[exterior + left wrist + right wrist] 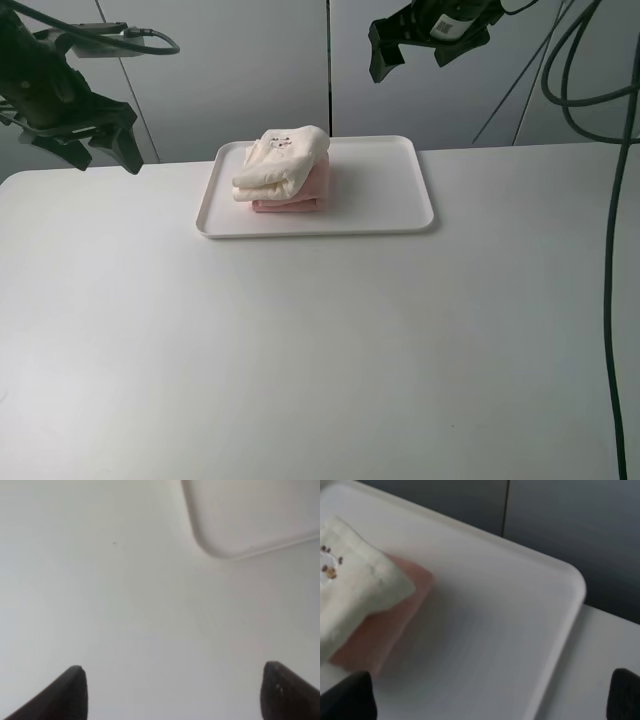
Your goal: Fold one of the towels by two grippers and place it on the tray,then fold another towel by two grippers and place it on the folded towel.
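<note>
On one tray (390, 190), two folded towels (283, 165).

Even, diffuse light; blurry wrist views.

Lab: bare white table (300, 350), grey panel wall (250, 70).

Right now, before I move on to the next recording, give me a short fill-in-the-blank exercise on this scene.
1. The cream towel lies folded on top of the ____ towel.
2. Both towels sit inside the white ____, toward its left half.
3. The left gripper and the right gripper both hang with jaws ____, holding nothing.
4. The cream towel's small embroidered mark faces ____.

Missing words: pink; tray; open; up
</note>
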Available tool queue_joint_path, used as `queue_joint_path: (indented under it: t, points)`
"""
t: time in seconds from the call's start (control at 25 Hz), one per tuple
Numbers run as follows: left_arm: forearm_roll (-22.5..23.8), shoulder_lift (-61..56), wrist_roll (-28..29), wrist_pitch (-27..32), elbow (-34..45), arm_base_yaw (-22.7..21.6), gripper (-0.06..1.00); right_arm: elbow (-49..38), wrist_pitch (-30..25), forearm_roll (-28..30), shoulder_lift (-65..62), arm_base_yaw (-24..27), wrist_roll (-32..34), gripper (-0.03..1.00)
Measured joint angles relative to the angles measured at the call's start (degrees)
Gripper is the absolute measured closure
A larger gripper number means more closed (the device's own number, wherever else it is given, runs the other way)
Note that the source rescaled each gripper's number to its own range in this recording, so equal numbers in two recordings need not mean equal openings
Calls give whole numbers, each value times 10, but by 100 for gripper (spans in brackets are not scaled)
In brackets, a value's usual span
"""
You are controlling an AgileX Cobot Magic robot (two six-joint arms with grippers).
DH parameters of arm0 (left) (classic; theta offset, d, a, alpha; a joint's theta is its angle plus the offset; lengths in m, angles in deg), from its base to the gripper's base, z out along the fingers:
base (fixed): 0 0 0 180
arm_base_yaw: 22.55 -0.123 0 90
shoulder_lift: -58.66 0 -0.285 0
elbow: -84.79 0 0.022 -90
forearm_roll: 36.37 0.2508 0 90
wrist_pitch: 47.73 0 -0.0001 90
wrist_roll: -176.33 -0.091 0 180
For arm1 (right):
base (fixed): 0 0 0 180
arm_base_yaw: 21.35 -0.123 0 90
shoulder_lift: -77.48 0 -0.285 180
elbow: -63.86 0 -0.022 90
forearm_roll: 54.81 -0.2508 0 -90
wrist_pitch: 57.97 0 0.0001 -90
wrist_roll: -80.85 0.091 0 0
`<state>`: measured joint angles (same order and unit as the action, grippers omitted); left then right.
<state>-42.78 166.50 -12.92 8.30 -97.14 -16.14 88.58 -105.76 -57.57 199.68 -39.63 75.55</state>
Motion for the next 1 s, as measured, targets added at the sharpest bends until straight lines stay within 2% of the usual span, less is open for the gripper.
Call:
queue_joint_path:
  t: [0.2, 0.4, 0.6, 0.76, 1.0]
  points:
    - [0, -122, 1, -70, 130, 0, 4, -193, 41, 28, -137, 0, 28, -3]
    - [3, -266, 16, -113, 261, 0, 2, -354, 46, 32, -310, 0, 36, -3]
    - [30, -390, 40, -99, 342, 0, -2, -490, 31, 36, -458, 0, 40, -3]
    - [33, -479, 44, -70, 386, 0, -3, -576, 12, 36, -567, 0, 45, -3]
    - [32, -599, 45, -25, 437, 0, -3, -653, -31, 32, -720, 0, 50, -3]
